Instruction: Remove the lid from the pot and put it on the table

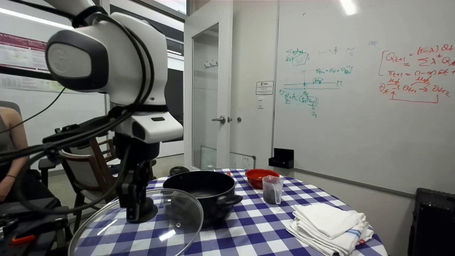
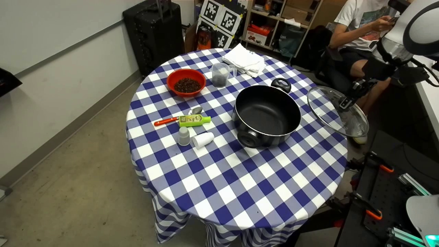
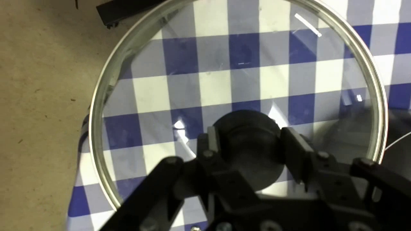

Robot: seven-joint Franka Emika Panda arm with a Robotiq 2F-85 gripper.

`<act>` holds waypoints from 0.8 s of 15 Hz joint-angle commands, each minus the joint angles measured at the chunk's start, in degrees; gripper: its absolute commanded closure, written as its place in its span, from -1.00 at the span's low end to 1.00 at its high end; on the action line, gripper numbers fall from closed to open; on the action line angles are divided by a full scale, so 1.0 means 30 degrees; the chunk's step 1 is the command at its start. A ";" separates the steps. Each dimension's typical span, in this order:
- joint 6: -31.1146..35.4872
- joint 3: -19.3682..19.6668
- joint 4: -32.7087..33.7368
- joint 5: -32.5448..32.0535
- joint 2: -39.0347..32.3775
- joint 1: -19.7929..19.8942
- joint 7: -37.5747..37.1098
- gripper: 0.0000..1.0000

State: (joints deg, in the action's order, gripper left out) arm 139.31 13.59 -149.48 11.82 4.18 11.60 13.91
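The clear glass lid (image 1: 177, 231) is off the pot, beside it near the table's edge; it shows in an exterior view (image 2: 324, 103) and in the wrist view (image 3: 212, 86). My gripper (image 1: 134, 213) is shut on the lid's black knob (image 3: 245, 123), one finger on each side; it also shows in an exterior view (image 2: 344, 103) and the wrist view (image 3: 249, 141). The lid looks tilted and held above the cloth; the exact gap cannot be told. The black pot (image 1: 220, 208) stands uncovered on the checked table (image 1: 249, 234); pot (image 2: 267, 113) and table (image 2: 240, 185) show in an exterior view.
A red bowl (image 2: 187, 73), a clear measuring cup (image 2: 220, 75) and white folded towels (image 2: 244, 60) stand beyond the pot. A green bottle (image 2: 192, 120), an orange-handled utensil (image 2: 166, 121) and small cups (image 2: 203, 140) lie near it. A person (image 2: 360, 27) sits behind the arm.
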 commanded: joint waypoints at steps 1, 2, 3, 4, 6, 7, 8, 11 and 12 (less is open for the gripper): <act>0.1141 0.0371 0.1325 0.0876 -0.2035 0.0307 0.0989 0.50; 0.1328 0.0361 0.1799 0.1170 -0.2716 0.0409 0.1286 0.50; 0.1521 0.0255 0.2278 0.1513 -0.3349 0.0524 0.1464 0.50; 0.1705 0.0099 0.2813 0.1938 -0.4028 0.0653 0.1620 0.50; 0.1883 -0.0255 0.3961 0.2228 -0.5390 0.0881 0.1517 0.50; 0.1881 -0.0414 0.4519 0.2168 -0.6031 0.1003 0.1342 0.50; 0.1845 -0.0593 0.5120 0.2020 -0.6730 0.1122 0.1228 0.50; 0.1695 -0.1203 0.6485 0.1789 -0.8338 0.1561 0.1086 0.50; 0.1673 -0.1428 0.6801 0.1745 -0.8735 0.1682 0.1028 0.50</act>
State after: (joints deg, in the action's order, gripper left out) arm 144.62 11.56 -133.66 16.56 -17.90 14.87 16.96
